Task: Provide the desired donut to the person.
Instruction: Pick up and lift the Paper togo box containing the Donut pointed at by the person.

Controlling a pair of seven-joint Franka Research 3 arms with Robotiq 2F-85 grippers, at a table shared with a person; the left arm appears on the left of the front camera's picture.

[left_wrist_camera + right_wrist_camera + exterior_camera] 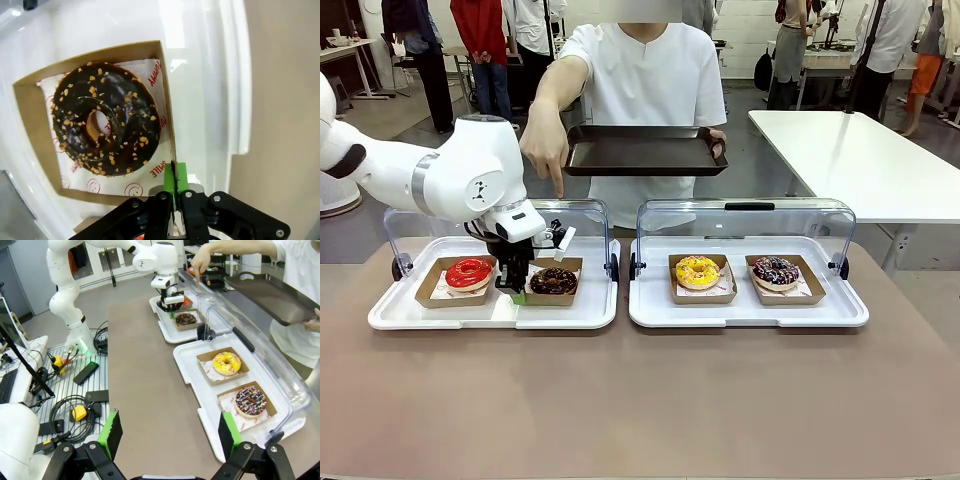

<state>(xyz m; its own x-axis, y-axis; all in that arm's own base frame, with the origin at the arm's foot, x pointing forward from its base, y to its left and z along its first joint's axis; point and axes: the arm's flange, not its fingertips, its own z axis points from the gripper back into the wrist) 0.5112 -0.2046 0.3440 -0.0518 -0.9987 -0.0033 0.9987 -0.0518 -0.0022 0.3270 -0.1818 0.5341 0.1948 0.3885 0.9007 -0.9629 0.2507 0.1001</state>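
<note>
Pinching the box (29,117) rim, left tool (174,172); red donut (469,272) beside.

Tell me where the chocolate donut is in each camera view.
Front: chocolate donut left of centre, below the person's hand.
Left wrist: chocolate donut centre-left, large.
Right wrist: chocolate donut top centre, small.
Landmark: left gripper shut on its box edge.

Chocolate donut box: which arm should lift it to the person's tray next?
Left. The left gripper is shut on the box's wall beside the chocolate donut the person's hand points at. The right gripper hangs open, far off.
</note>
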